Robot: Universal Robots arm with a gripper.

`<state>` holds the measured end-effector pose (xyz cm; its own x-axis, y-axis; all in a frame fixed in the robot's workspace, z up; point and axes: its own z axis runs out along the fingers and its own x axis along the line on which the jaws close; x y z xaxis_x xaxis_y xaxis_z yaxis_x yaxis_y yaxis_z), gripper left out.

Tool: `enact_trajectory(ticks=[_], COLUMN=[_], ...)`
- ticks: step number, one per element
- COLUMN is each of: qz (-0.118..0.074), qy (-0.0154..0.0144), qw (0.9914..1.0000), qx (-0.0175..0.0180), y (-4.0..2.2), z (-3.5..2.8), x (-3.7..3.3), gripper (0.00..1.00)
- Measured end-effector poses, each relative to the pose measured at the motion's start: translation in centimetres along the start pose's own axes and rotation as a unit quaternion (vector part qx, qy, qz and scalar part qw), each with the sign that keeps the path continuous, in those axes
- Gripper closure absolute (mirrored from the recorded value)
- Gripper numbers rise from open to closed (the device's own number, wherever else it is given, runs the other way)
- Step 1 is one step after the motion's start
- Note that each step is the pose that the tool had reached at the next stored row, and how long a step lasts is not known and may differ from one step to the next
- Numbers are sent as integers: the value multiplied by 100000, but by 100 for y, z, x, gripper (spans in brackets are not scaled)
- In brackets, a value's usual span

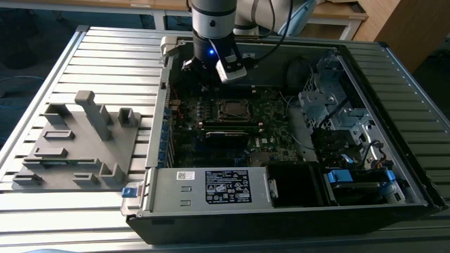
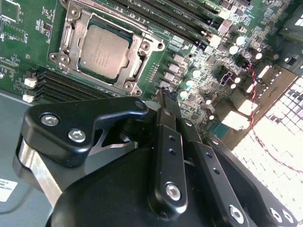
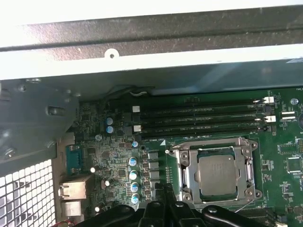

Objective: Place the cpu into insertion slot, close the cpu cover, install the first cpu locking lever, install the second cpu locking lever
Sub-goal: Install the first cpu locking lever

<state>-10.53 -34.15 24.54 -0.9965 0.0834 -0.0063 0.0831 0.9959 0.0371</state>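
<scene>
The cpu (image 3: 217, 171) (image 2: 103, 45), a dull silver square chip, lies flat in the insertion slot (image 1: 232, 109) on the green board. The cpu cover (image 3: 189, 163) (image 2: 71, 28) is down around it as a metal frame, its window showing the chip's top. My gripper (image 2: 165, 97) (image 3: 166, 188) hangs over the board beside the socket, toward the case's far wall, apart from the cover. Its black fingers (image 2: 161, 142) are shut together with nothing between them. I cannot make out how the locking levers stand.
Long black memory slots (image 3: 199, 118) run beside the socket. The labelled grey power supply box (image 1: 211, 187) fills the case's near side, and drive bays (image 1: 330, 105) stand at the exterior view's right. A grey fixture rack (image 1: 77, 142) sits on the slatted table at the exterior view's left.
</scene>
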Motion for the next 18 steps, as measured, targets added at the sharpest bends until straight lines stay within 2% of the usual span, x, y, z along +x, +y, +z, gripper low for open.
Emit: enact_trajectory(ticks=[6,7,10,11,18], qz=[-1,-1,13,14,7], qy=[-15,-6,79,95,25], qw=[100000,100000,99994,99993,99990], qx=[-27,-195,-1097,-1215,-1413], y=[1,1,1,1,2], z=[-41,-41,-41,-42,-43], x=[0,0,1,2,33], gripper=[90,90,90,90,90])
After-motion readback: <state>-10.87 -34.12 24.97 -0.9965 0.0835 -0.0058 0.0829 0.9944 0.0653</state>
